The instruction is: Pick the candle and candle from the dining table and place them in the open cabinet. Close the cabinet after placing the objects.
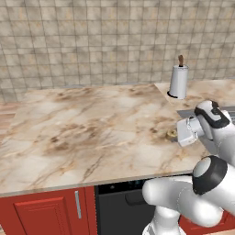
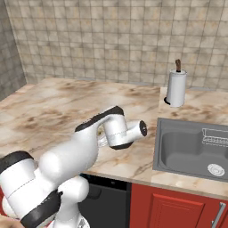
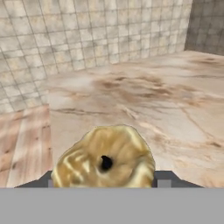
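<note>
Over dining table [image 1: 92,133], arm level, gripper [image 3: 104,181] astride candle [image 3: 105,159].

my white arm hid the squat candle [image 1: 171,133] in the right base view. its base was cut off in the hand view, so i couldn't tell my grip.

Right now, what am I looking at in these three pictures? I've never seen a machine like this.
It is a white robot arm in a computer-drawn kitchen. Two pictures come from cameras behind it, one on each side, looking over a marbled stone table. The third comes from a camera on its hand. At the arm's end is the gripper, two small fingers. The hand view shows a squat brass-gold candle sitting between them, just over the table; I cannot tell whether it is firmly gripped yet. Further back stands a white paper-towel roll, and to the right there is a grey sink.
</note>
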